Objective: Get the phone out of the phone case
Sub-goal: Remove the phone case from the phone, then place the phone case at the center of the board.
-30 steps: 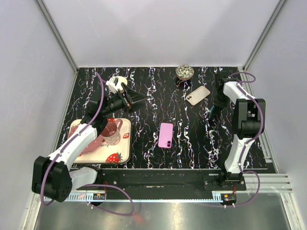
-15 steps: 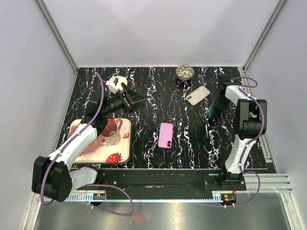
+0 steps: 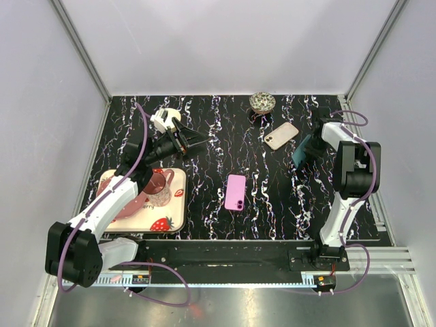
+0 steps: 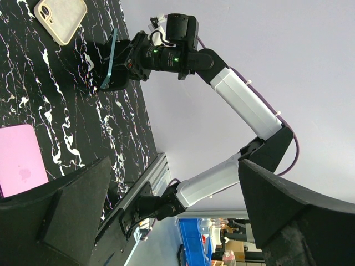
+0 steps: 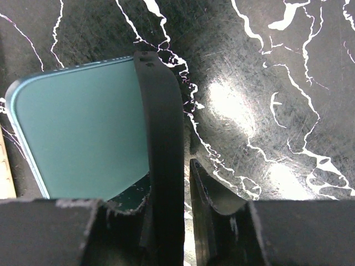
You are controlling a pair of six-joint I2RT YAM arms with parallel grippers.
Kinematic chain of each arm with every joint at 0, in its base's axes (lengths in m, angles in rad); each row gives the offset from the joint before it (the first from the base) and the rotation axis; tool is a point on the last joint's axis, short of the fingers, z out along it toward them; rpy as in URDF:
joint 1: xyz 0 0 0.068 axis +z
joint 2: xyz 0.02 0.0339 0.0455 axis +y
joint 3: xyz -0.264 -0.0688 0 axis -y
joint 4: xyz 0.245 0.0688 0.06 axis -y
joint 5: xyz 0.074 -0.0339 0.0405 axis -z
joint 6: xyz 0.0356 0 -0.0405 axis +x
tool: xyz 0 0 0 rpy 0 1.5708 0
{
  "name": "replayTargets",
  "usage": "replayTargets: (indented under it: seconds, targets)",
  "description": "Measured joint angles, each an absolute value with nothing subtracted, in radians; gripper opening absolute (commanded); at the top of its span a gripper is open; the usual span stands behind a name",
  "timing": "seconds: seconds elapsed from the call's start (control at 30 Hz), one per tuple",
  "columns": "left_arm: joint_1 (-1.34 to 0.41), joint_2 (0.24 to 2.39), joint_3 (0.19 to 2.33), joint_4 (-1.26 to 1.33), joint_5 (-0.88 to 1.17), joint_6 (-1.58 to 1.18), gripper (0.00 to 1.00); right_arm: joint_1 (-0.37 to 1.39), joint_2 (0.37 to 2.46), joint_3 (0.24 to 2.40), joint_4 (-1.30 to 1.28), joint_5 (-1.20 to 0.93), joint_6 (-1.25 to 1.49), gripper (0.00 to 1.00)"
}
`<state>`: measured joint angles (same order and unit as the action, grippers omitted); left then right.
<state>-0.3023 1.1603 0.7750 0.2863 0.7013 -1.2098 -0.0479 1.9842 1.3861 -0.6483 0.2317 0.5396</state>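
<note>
My right gripper (image 3: 310, 146) is part open around the edge of a teal phone case (image 3: 300, 151) and holds it tilted up on its edge at the back right of the table. In the right wrist view the teal face (image 5: 83, 133) fills the left, and the dark fingers (image 5: 161, 138) stand loosely around its edge. I cannot tell whether a phone sits inside it. The left wrist view shows the case edge-on (image 4: 111, 58) in that gripper. My left gripper (image 3: 185, 139) is open and empty, above the back left of the table.
A beige phone (image 3: 281, 135) lies face down left of the teal case. A pink phone (image 3: 236, 192) lies mid-table. A small patterned bowl (image 3: 262, 102) stands at the back. A strawberry tray (image 3: 170, 221) with a pink cup (image 3: 158, 185) is front left.
My right wrist has shifted slightly right and turned, tipping the teal case so more of its face shows from above. The left arm has not moved.
</note>
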Motion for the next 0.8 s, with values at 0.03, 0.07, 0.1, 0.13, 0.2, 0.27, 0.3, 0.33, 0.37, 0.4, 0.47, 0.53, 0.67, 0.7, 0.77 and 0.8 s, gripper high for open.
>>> replayTargets:
  seconds: [0.03, 0.07, 0.1, 0.13, 0.2, 0.27, 0.3, 0.33, 0.37, 0.4, 0.47, 0.53, 0.67, 0.7, 0.77, 0.8]
  targets:
    - [-0.302, 1.161, 0.775, 0.286, 0.702, -1.210, 0.99, -0.049, 1.983, 1.385, -0.647, 0.228, 0.540, 0.30]
    - [-0.302, 1.161, 0.775, 0.286, 0.702, -1.210, 0.99, -0.052, 1.980, 1.381, -0.643, 0.224, 0.540, 0.30]
    - [-0.302, 1.161, 0.775, 0.286, 0.702, -1.210, 0.99, -0.053, 1.974, 1.373, -0.637, 0.222, 0.541, 0.30]
    - [-0.302, 1.161, 0.775, 0.286, 0.702, -1.210, 0.99, -0.055, 1.966, 1.362, -0.627, 0.219, 0.543, 0.30]
    - [-0.302, 1.161, 0.775, 0.286, 0.702, -1.210, 0.99, -0.056, 1.951, 1.341, -0.609, 0.219, 0.548, 0.30]
    - [-0.302, 1.162, 0.775, 0.286, 0.702, -1.210, 0.99, -0.057, 1.936, 1.320, -0.589, 0.219, 0.553, 0.30]
    - [-0.302, 1.163, 0.775, 0.287, 0.702, -1.210, 0.99, -0.059, 1.930, 1.313, -0.583, 0.219, 0.555, 0.30]
    - [-0.302, 1.165, 0.775, 0.288, 0.702, -1.210, 0.99, -0.060, 1.923, 1.303, -0.575, 0.218, 0.557, 0.30]
    - [-0.302, 1.168, 0.775, 0.290, 0.703, -1.211, 0.99, -0.060, 1.917, 1.296, -0.570, 0.219, 0.558, 0.30]
    - [-0.302, 1.171, 0.775, 0.291, 0.704, -1.212, 0.99, -0.060, 1.913, 1.285, -0.575, 0.218, 0.558, 0.31]
    - [-0.302, 1.175, 0.775, 0.292, 0.704, -1.213, 0.99, -0.060, 1.911, 1.268, -0.577, 0.216, 0.562, 0.26]
    - [-0.302, 1.175, 0.775, 0.294, 0.705, -1.213, 0.99, -0.060, 1.904, 1.257, -0.575, 0.216, 0.566, 0.10]
    - [-0.302, 1.175, 0.775, 0.295, 0.706, -1.214, 0.99, -0.061, 1.885, 1.234, -0.572, 0.219, 0.578, 0.00]
    - [-0.302, 1.175, 0.775, 0.296, 0.706, -1.214, 0.99, -0.061, 1.879, 1.225, -0.573, 0.220, 0.580, 0.00]
    - [-0.301, 1.175, 0.775, 0.297, 0.707, -1.214, 0.98, -0.061, 1.855, 1.200, -0.577, 0.223, 0.584, 0.00]
    - [-0.300, 1.175, 0.775, 0.298, 0.708, -1.214, 0.98, -0.061, 1.841, 1.186, -0.585, 0.225, 0.585, 0.00]
